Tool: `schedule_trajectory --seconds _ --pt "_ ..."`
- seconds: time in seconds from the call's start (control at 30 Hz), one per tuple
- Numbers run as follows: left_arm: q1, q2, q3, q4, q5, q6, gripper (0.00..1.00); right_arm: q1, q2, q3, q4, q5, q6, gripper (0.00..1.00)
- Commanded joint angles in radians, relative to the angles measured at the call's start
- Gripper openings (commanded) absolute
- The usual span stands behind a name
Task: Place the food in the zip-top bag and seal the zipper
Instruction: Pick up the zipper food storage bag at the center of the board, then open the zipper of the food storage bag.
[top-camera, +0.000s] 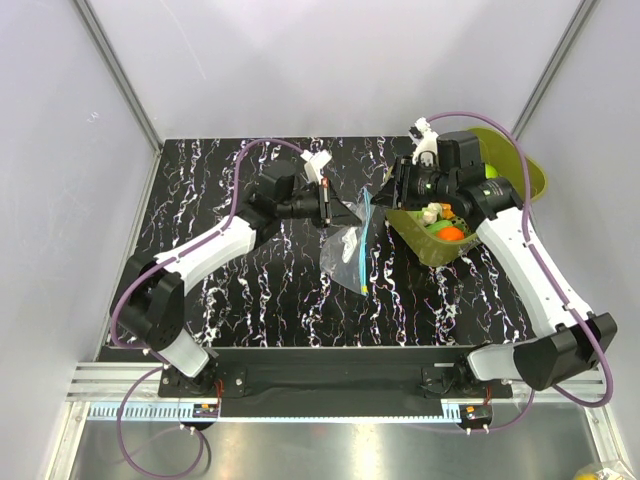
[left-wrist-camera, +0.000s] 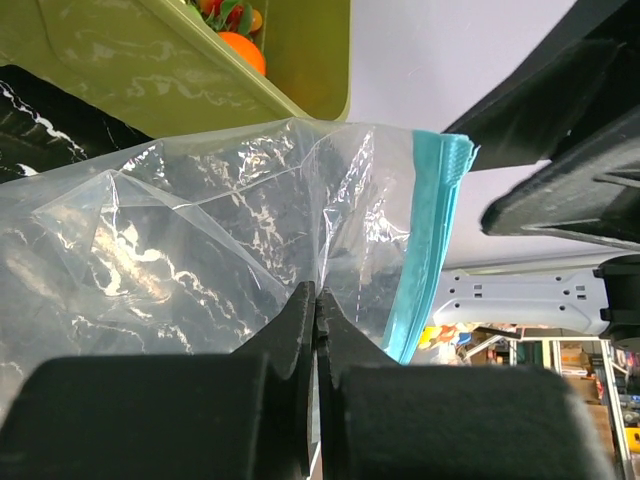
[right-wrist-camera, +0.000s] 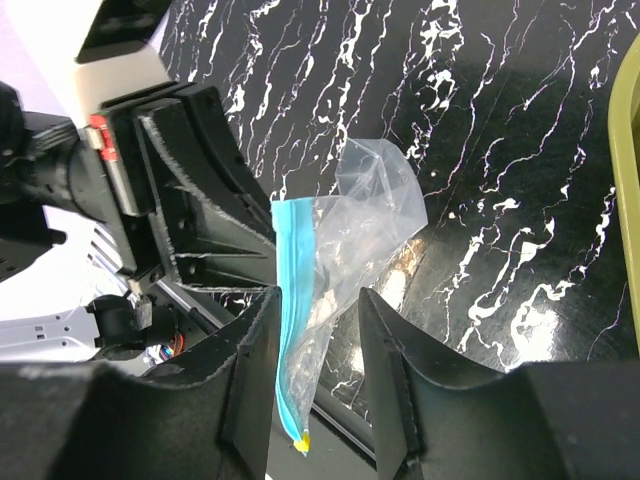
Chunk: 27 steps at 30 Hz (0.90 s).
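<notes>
Food (top-camera: 447, 232) sits in the tub (top-camera: 430, 252), right of the bag (top-camera: 350, 252).

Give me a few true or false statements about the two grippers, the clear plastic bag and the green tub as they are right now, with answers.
1. The left gripper is shut on the clear crinkly plastic bag. True.
2. The olive-green plastic tub is empty. False: toy food lies in it.
3. The right gripper has its jaws apart, with the bag's light-blue zipper strip between them. True.
4. The tabletop is plain white. False: it is black with white veins.
</notes>
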Motion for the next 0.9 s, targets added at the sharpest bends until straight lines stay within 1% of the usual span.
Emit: schedule_trajectory --seconds 0.0,0.13,0.37,0.67,0.87 --pt "-0.005 -0.026 0.068 -0.008 -0.007 0.048 0.00 -0.001 0.012 0.044 0.029 -0.015 -0.010 0.43" --pt "-0.005 -0.023 0.080 -0.032 -0.004 0.062 0.00 -0.001 0.027 0.057 0.022 -0.019 -0.010 0.41" --pt "-0.009 -0.034 0.067 -0.024 -0.007 0.064 0.00 -0.001 0.028 0.053 0.017 -0.021 -0.008 0.40" --pt "-0.011 -0.037 0.067 -0.044 -0.026 0.065 0.00 -0.001 0.008 0.045 0.052 -0.062 -0.010 0.41" --pt "-0.013 -0.044 0.067 -0.057 -0.032 0.073 0.00 -0.001 0.010 0.039 0.043 -0.050 -0.007 0.41"
